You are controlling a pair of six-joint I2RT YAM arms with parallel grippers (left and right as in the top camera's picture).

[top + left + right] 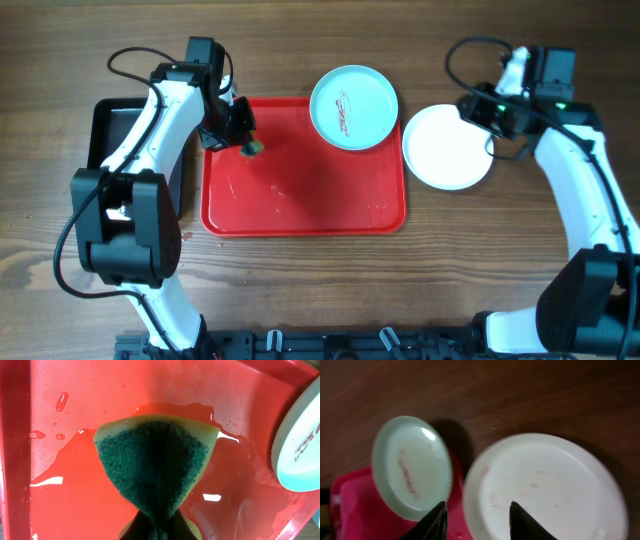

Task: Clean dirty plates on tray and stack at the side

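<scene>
Plates, we judge, are partly done: one plate (448, 147) lies beside the tray (300, 210), a smeared plate (353, 107) waits on it, left gripper (160, 529) clamping the sponge (152, 465), right gripper (477, 506) parted, empty.

Looks like a robotics lab bench: a brown wood-grain table (320, 290), a white-and-black jointed robot arm (165, 115) at nine o'clock, a second arm (580, 190) at three o'clock, and a black metal mounting rail (330, 345) at six o'clock.

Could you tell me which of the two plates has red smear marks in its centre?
The mint plate on the red tray's back right corner; the white plate on the table beside the tray shows only faint pink traces.
</scene>
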